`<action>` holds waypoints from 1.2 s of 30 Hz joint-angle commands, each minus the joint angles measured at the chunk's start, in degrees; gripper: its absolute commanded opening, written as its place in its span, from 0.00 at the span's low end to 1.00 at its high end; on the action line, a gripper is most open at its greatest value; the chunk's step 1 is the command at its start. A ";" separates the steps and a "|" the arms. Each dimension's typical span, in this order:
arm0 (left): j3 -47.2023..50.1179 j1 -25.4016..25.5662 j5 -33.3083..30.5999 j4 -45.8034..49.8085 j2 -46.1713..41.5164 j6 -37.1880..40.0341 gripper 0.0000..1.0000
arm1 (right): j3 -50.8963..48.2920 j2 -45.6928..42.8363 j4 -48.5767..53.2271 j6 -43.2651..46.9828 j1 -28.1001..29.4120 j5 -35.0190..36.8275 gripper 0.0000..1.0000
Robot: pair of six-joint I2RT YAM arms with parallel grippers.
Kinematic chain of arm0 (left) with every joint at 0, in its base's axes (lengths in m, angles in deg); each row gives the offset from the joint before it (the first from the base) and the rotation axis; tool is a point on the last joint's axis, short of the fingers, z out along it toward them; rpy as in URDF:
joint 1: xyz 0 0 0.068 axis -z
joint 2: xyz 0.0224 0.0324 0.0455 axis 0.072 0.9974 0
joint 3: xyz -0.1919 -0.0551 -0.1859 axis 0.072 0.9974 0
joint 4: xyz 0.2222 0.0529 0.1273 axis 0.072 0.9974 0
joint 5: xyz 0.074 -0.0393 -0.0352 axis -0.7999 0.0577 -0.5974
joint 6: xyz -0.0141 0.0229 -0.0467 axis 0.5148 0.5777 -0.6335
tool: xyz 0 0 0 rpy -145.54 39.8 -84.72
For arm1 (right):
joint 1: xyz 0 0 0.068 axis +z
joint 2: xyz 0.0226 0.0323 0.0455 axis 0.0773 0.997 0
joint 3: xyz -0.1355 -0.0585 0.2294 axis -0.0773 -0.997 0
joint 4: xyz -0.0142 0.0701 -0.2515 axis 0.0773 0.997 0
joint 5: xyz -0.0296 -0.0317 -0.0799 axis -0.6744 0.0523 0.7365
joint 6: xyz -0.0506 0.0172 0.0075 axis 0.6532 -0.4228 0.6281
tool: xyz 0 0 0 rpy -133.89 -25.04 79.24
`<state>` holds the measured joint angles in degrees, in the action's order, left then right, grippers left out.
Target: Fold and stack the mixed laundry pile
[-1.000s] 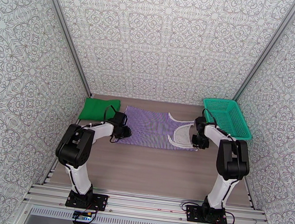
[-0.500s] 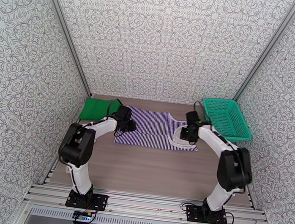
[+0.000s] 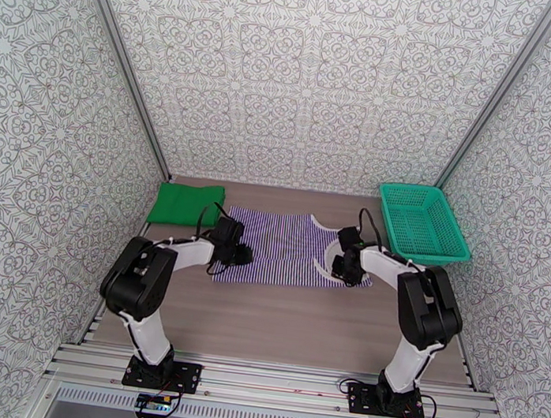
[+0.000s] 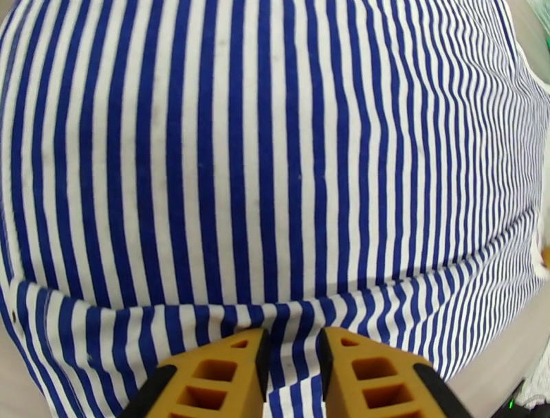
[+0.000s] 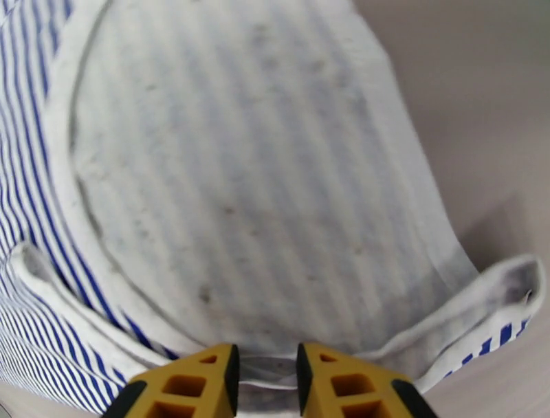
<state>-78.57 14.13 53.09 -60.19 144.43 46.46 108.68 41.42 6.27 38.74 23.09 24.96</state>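
Observation:
The purple-and-white striped shirt [image 3: 287, 247] lies spread on the table, white collar trim [image 3: 325, 247] at its right end. My left gripper [image 3: 238, 255] sits at the shirt's near-left hem. In the left wrist view its yellow fingers [image 4: 227, 375] pinch a raised fold of striped cloth [image 4: 275, 172]. My right gripper [image 3: 340, 267] is at the collar end, and in the right wrist view it [image 5: 265, 375] is shut on the white trim [image 5: 440, 323], with the pale inner side of the shirt [image 5: 240, 172] bulging ahead. The folded green cloth [image 3: 187, 202] rests at the back left, apart from both grippers.
A teal mesh basket [image 3: 421, 221] stands at the back right, near the right arm's elbow. Patterned walls close in the table on three sides. Bare tabletop [image 3: 286, 326] lies between the shirt and the arm bases.
Both grippers rose over the shirt's ends, then came down nearer me. The right one shifted left onto the collar. The shirt has slid slightly toward the near edge.

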 commanded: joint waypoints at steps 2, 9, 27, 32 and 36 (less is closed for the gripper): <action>8.03 4.00 -0.44 3.67 -4.72 -3.35 0.28 | -8.14 -5.34 3.58 -3.54 -0.20 2.18 0.30; 18.75 10.34 -2.85 2.11 -14.41 -11.25 0.29 | -17.52 -15.38 4.53 -5.04 -0.23 1.43 0.31; -9.84 -3.88 -7.05 13.80 -4.11 3.24 0.38 | 12.89 -4.01 -4.13 18.11 -0.20 -9.97 0.38; -18.75 -7.30 -8.27 13.84 5.27 5.20 0.46 | 25.72 8.26 -3.89 19.93 -0.20 -10.60 0.44; -22.27 -9.08 -10.10 13.60 9.72 4.99 0.51 | 32.92 16.55 -2.37 18.24 -0.24 -12.47 0.45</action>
<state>-98.20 6.13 44.79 -48.10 151.97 49.92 137.42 54.10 2.90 56.42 23.09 15.06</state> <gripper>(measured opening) 0.507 0.448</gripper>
